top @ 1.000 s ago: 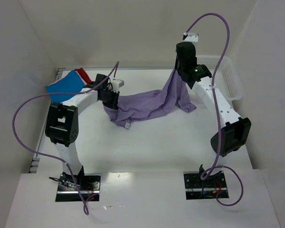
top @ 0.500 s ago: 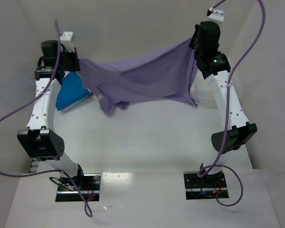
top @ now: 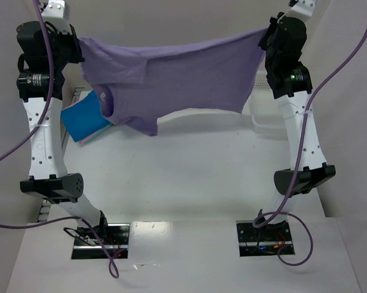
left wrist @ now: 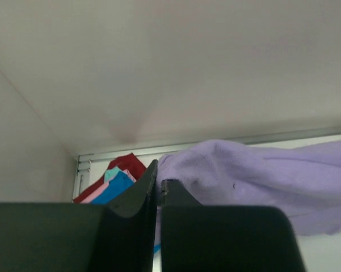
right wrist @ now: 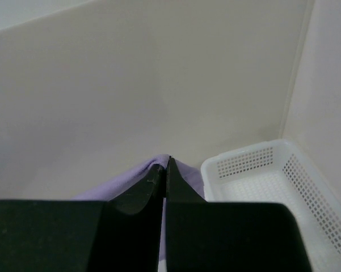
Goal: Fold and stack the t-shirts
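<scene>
Raised higher than a moment ago, the lavender t-shirt (top: 177, 79) hangs stretched above the bench (top: 189, 177). Its upper corners are pinched tight by the left hand (top: 78, 47) and the right hand (top: 265, 36); the blue t-shirt (top: 83, 119) lies folded at the bench's far left.

White table (top: 189, 177) w/ plain off-white walls (top: 171, 18) on 3 sides; soft even light.

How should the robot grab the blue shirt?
The blue shirt lies flat and folded, so probably pinch its near left edge, coming down from above. That edge is bare, while the hanging purple shirt hides its right side.
</scene>
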Robot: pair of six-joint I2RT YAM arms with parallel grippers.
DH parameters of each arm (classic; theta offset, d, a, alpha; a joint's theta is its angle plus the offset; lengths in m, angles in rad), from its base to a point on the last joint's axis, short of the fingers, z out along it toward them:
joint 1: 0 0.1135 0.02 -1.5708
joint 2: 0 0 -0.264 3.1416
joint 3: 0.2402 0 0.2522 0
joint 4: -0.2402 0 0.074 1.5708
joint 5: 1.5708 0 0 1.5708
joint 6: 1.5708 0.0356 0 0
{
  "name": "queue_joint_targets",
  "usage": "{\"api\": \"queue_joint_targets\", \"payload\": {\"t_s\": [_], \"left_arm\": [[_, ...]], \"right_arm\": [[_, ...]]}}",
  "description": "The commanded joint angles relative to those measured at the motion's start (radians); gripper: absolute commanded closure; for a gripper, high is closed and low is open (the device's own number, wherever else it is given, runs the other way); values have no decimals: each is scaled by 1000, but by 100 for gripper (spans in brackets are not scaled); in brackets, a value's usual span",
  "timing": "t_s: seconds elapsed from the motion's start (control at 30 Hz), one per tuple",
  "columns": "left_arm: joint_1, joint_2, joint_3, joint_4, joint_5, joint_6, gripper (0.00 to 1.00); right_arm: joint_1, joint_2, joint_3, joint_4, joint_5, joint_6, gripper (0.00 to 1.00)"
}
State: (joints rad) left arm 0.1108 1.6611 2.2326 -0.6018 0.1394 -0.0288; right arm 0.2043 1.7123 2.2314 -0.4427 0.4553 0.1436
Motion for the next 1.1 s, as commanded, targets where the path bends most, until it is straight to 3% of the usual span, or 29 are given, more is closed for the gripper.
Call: {"api": "queue_joint_targets", "payload": {"t_s": [0.0, 0.23, 0.7, 0.87, 1.07], "left_arm": [[16, 23, 113, 0, -58, 18, 100], [17, 124, 439, -93, -109, 27, 100], [17, 203, 717, -102, -113, 18, 100], [17, 203, 728, -148, -113, 18, 100], [17, 160, 613, -170, -104, 36, 100]], "right_arm": [[-19, -109, -10, 82, 10, -21, 100], [-19, -194, -102, 107, 42, -30, 100], [-49, -192, -18, 116, 8, -42, 100], [-49, -195, -36, 116, -10, -42, 100], [-49, -163, -87, 104, 0, -42, 100]]}}
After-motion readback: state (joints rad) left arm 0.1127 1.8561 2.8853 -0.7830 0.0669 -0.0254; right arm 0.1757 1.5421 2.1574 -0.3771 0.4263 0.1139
